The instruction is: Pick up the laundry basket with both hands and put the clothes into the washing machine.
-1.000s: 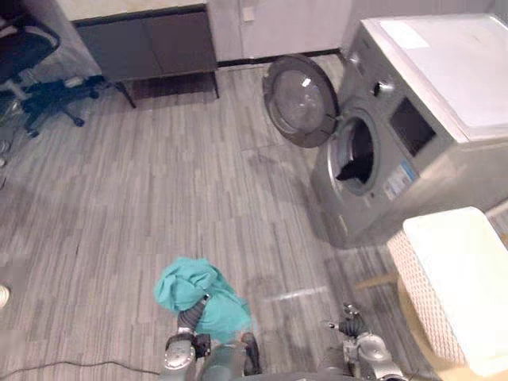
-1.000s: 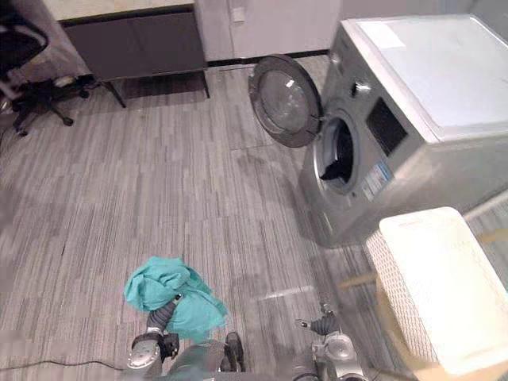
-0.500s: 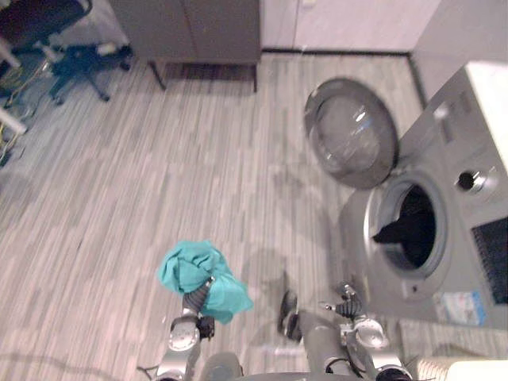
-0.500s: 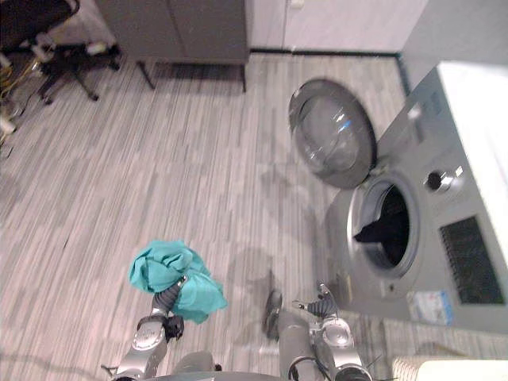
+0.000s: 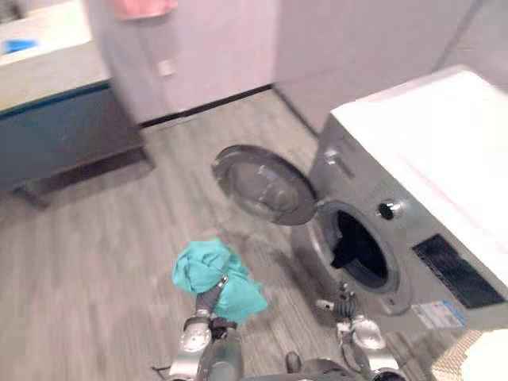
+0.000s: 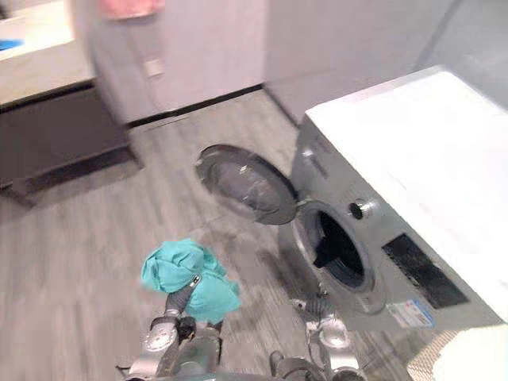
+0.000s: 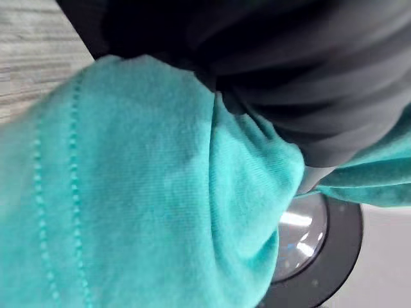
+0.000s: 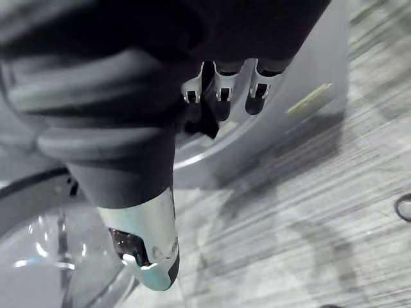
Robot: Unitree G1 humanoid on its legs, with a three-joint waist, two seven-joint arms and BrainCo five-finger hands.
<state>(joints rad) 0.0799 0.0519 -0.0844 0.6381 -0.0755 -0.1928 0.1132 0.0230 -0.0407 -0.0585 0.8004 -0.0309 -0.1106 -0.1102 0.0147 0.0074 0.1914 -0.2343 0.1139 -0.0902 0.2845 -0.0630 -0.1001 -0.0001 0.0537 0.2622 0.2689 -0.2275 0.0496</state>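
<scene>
Where the left hand (image 5: 212,294) rises from the lower left, a teal garment (image 5: 216,274) is bunched over it and hangs clear of the grey wood-grain floor (image 5: 95,262). The hand is buried in the cloth, clenched on the fabric. Beyond this hand and a little to its right, the round door (image 5: 266,184) of the washing machine (image 5: 413,159) stands swung wide open. The right hand (image 8: 223,83) is released, its fingers relaxed and its thumb (image 8: 149,247) set apart, grasping nothing. It hovers low, near the machine's front panel and below the drum opening (image 5: 359,248). Inside that opening, ahead of and above the right hand, a dark garment (image 5: 343,252) lies against the near rim. Further right of the right hand, a corner of the white lattice laundry basket (image 5: 475,361) shows, well apart from both hands.
</scene>
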